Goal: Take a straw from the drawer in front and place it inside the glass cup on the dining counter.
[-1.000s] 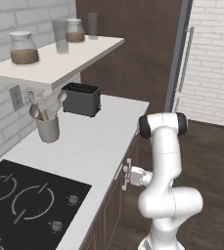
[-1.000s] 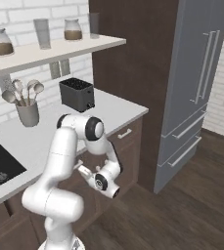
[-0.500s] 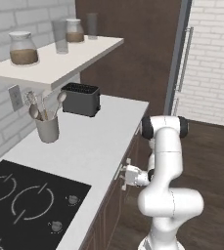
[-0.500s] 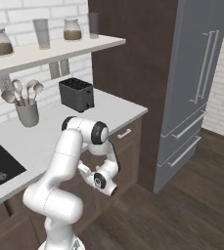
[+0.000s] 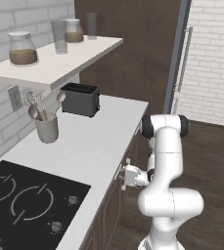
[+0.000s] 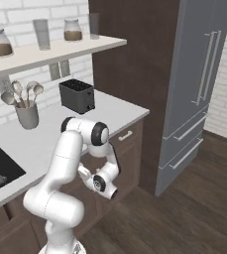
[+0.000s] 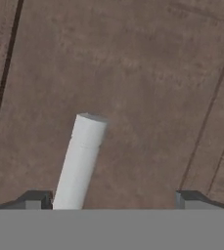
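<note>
— Hand view: is that the drawer [image 7: 157, 93] front, that brown wood up close?

— Yes, with its white bar handle [image 7: 81, 156] running up from the bottom left of the frame. The gripper [image 7: 111, 200] has crept in toward it over the last second; its fingertips [image 7: 35, 199] stand wide apart, the bar between them and nearer the left one. Nothing is clamped.

— So what does that mean for the job?

— Only the opening step is in hand, I'd say. The drawer is shut, so the straw presumably lies inside it.

— And from the left base view?

— The gripper [image 5: 124, 176] sits low in the middle of the frame, against the cabinet front below the worktop [image 5: 99, 141].

— Count what's around.

— On the shelf [image 5: 59, 66], upper left: two lidded jars [image 5: 21, 49] and two tall glasses [image 5: 59, 36]. One toaster [image 5: 80, 99], one utensil pot [image 5: 47, 129], one cooktop [image 5: 20, 205] with two knobs.
</note>
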